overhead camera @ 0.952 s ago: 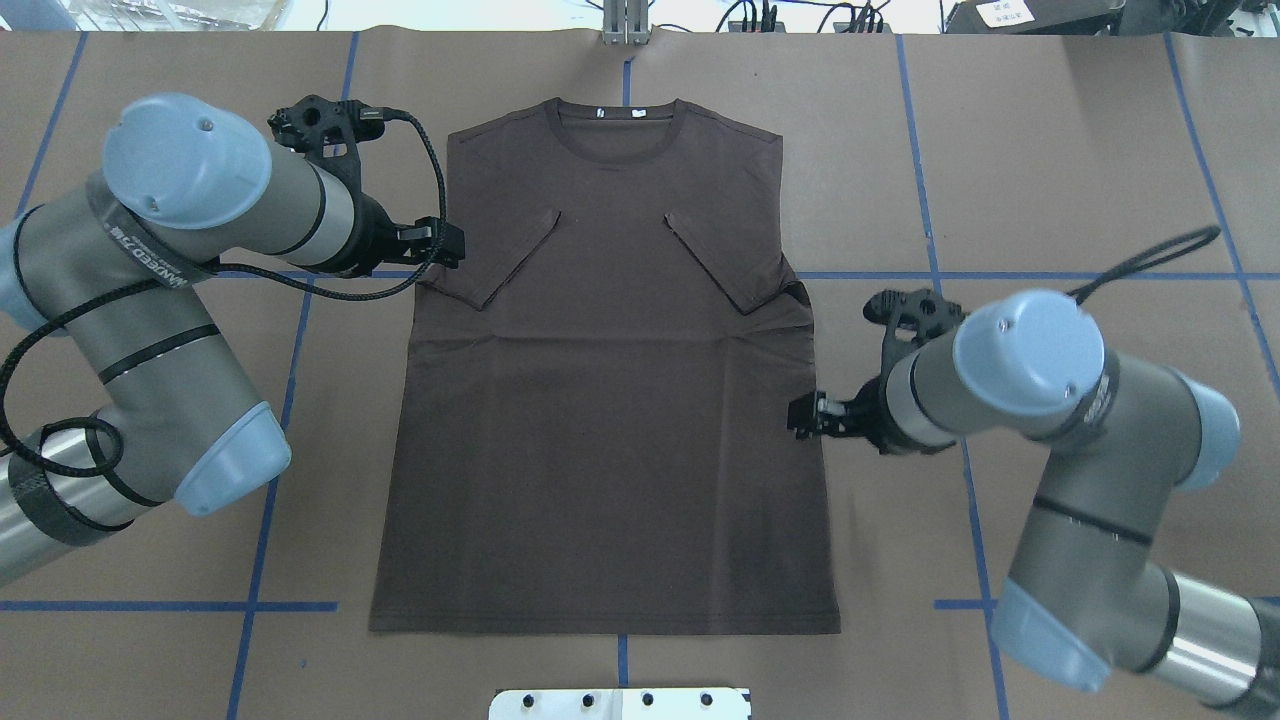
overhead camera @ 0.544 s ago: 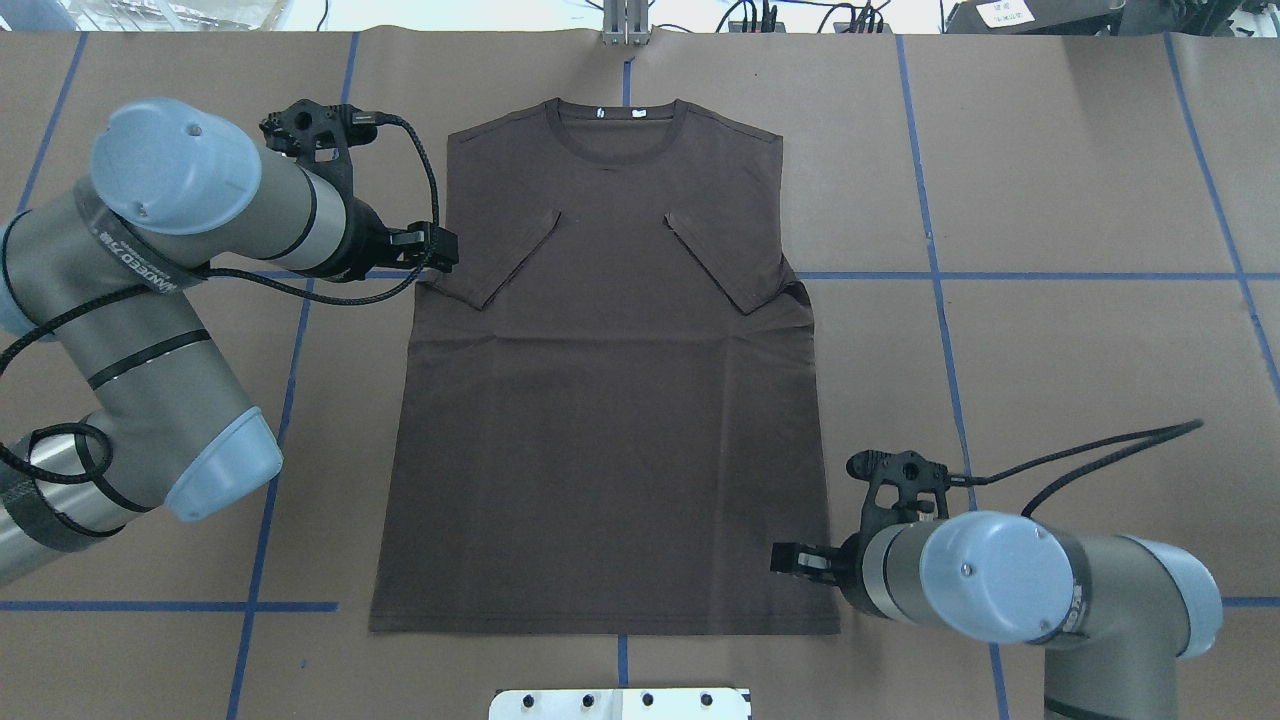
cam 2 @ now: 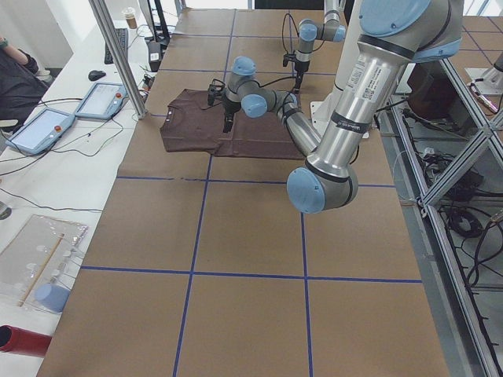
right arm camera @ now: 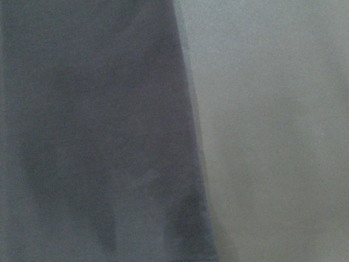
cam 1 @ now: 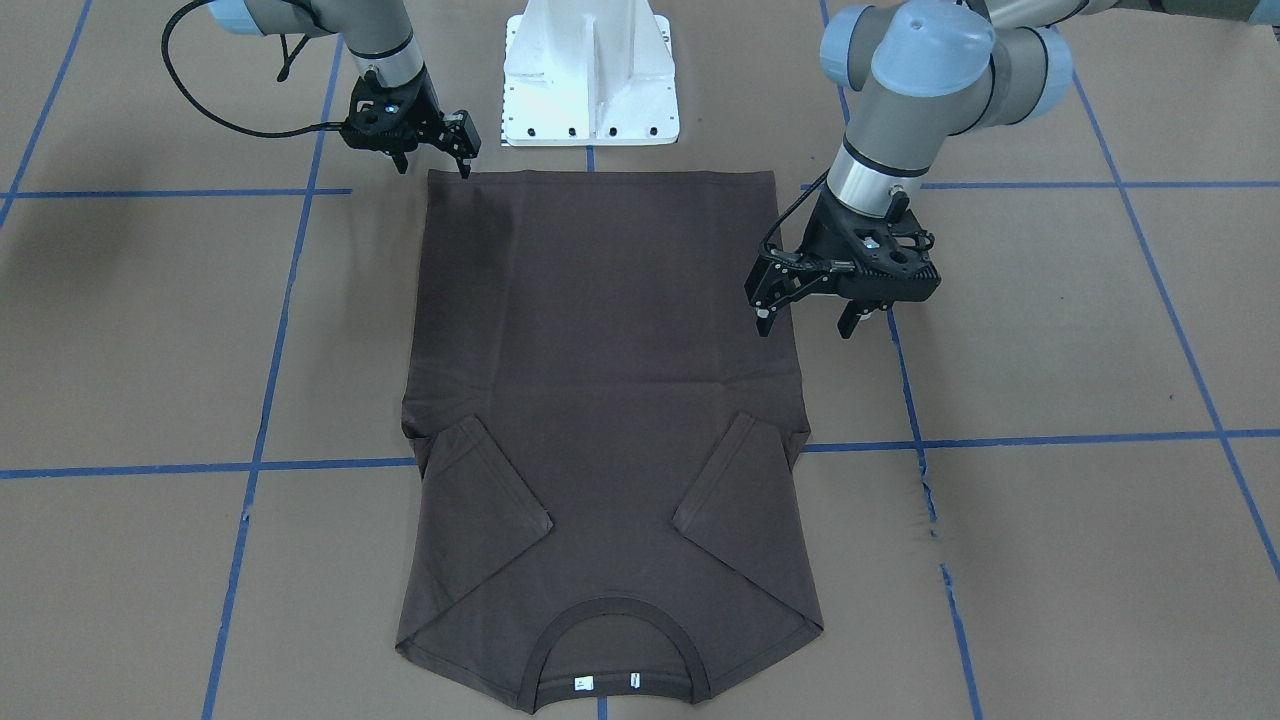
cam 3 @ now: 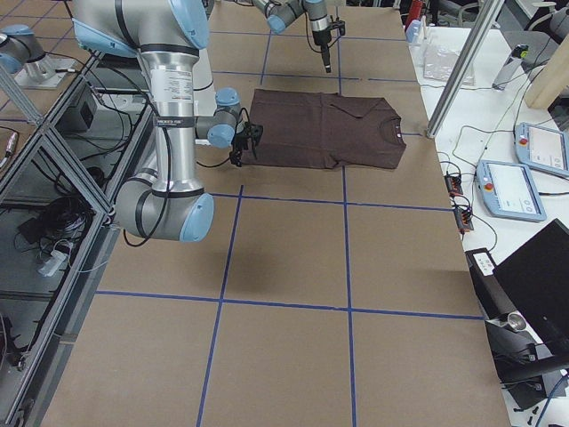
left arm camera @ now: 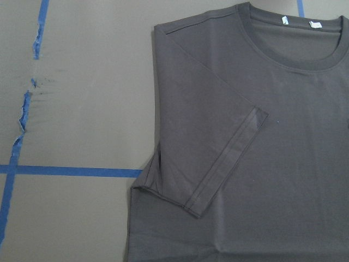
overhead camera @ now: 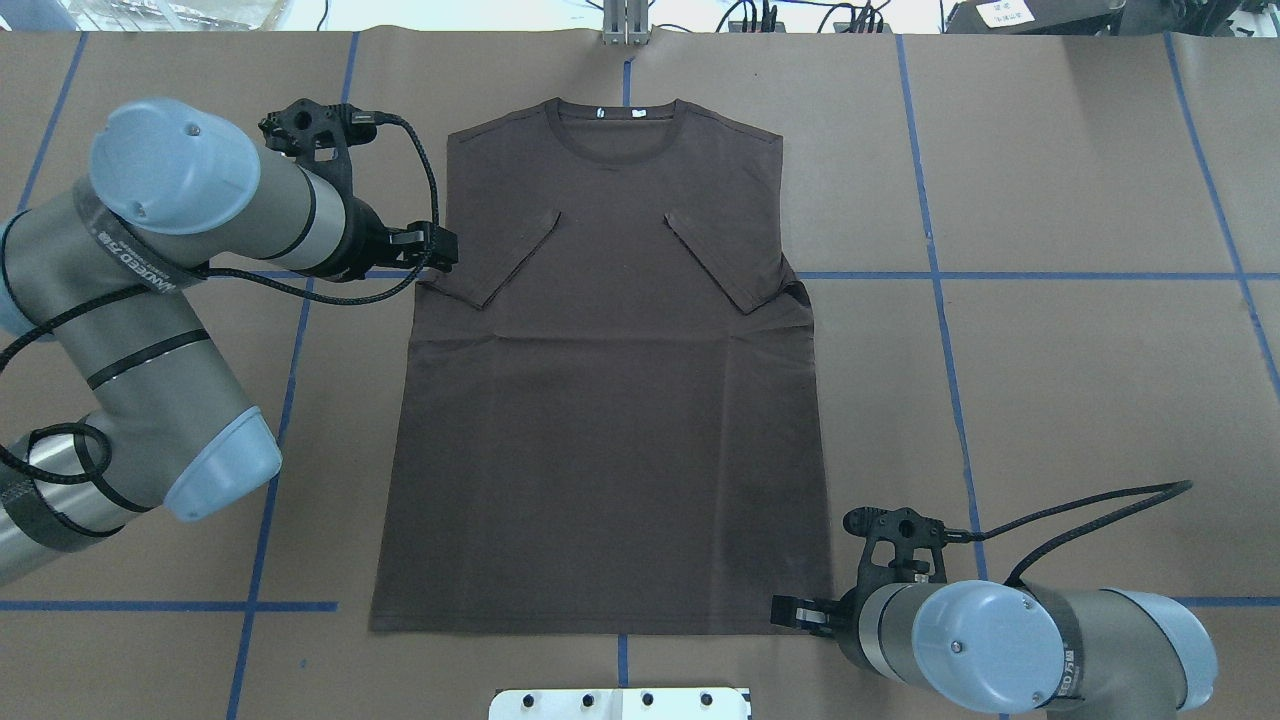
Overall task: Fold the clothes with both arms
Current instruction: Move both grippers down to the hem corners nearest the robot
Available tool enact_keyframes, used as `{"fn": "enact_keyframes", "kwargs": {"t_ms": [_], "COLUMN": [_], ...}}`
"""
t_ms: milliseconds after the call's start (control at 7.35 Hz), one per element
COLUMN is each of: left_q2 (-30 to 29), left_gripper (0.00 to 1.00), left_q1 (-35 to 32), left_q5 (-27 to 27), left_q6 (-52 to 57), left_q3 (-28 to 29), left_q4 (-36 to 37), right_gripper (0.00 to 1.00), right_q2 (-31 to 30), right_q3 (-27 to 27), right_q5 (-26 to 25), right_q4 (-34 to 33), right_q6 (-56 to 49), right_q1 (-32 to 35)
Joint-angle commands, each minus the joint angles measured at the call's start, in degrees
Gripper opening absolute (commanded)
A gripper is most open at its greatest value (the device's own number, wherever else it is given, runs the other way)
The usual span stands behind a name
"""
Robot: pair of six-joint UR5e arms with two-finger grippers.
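A dark brown T-shirt (overhead camera: pixel 600 420) lies flat on the table, both sleeves folded inward, collar and white neck tags at the far edge. It also shows in the front view (cam 1: pixel 600 380). My left gripper (cam 1: pixel 803 322) is open and empty, hovering high above the shirt's left edge near the folded sleeve; in the overhead view it (overhead camera: pixel 440 248) sits beside that sleeve. My right gripper (cam 1: pixel 432 168) is open and empty, low over the shirt's near right hem corner (overhead camera: pixel 825 615). The left wrist view shows the folded sleeve (left arm camera: pixel 218 158). The right wrist view shows a blurred shirt edge (right arm camera: pixel 98 136).
The table (overhead camera: pixel 1050 200) is covered in brown paper with blue tape lines. The white pedestal base (cam 1: pixel 590 75) stands just behind the hem. A metal post (overhead camera: pixel 625 25) stands at the far edge. A side bench holds tablets (cam 2: pixel 39 129).
My right arm has moved along the shirt's right edge from mid-height down to the near hem corner. My left gripper has shifted only slightly to the left.
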Motion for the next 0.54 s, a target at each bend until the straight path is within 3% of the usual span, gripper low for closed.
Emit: {"fn": "enact_keyframes", "kwargs": {"t_ms": [0,408], "left_q2": [0.0,0.0], "left_gripper": [1.0,1.0], "left_q1": [0.0,0.0], "left_q5": [0.1,0.1], "left_q6": [-0.1,-0.1], "left_q3": [0.0,0.0], "left_q4": [0.0,0.0], "right_gripper": [0.9,0.88], "right_q2": [0.5,0.4], "right_q3": [-0.1,-0.8], "right_q5": [0.1,0.0], "right_q4": [0.0,-0.3], "right_q6": [0.0,0.0], "right_q1": [0.0,0.2]}}
